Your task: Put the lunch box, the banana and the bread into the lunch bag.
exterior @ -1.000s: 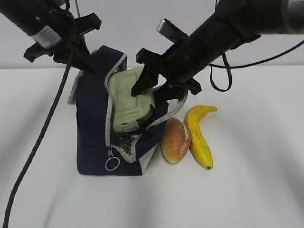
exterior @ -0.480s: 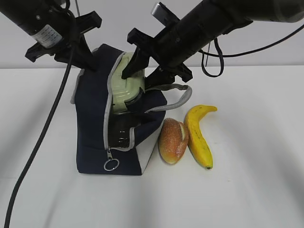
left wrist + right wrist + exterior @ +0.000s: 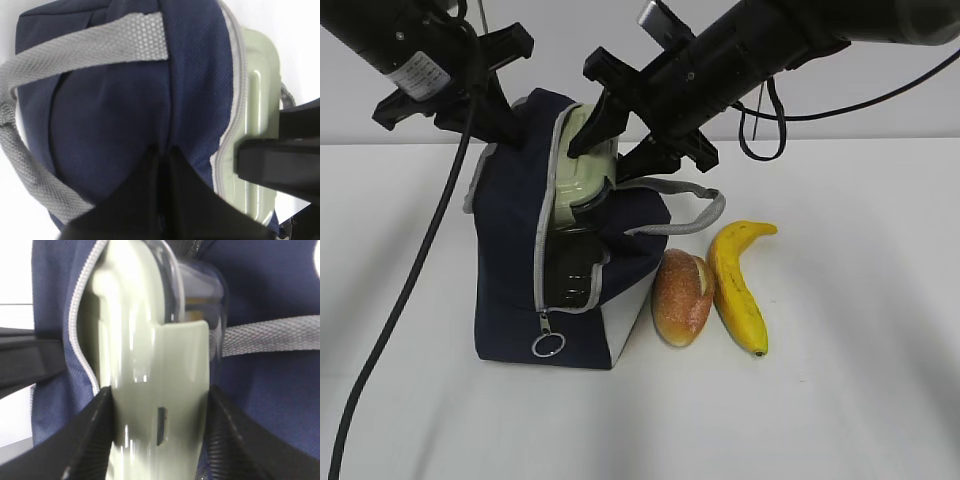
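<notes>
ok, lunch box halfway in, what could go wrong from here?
1. The lunch box sits upright, its top still above the zipper edge; it may wedge in the lunch bag.
2. The right claw is shut on it; a release now might let it tip out.
3. The bread lies against the bag, so bag movement could roll it into the banana.

White table (image 3: 860, 400): lunch bag (image 3: 510, 270) under right gripper (image 3: 620, 135); bread (image 3: 683, 297), banana (image 3: 738, 285) below, side by side.
</notes>
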### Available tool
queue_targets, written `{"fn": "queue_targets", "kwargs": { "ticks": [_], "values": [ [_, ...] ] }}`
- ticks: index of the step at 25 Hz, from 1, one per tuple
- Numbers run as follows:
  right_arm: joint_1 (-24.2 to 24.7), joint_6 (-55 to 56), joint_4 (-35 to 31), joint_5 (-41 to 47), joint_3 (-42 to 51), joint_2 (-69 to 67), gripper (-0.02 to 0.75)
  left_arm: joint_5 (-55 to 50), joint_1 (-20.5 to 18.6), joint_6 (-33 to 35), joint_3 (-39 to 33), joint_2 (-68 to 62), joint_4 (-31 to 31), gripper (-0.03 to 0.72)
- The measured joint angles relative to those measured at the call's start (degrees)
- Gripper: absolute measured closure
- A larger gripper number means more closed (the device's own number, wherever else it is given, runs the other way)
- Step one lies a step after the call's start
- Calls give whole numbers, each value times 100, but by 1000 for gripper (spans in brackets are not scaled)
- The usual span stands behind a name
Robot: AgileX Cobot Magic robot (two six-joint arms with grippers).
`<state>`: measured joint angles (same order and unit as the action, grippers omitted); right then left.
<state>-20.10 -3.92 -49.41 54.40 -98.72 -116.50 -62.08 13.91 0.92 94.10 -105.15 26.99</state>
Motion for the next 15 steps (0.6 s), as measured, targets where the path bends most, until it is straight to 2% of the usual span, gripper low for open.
{"fn": "queue_targets", "kwargs": {
  "ticks": [15],
  "values": [
    [10, -180, -428, 0, 0, -155, 350, 18, -16, 13, 13, 0, -86, 688]
  ]
}}
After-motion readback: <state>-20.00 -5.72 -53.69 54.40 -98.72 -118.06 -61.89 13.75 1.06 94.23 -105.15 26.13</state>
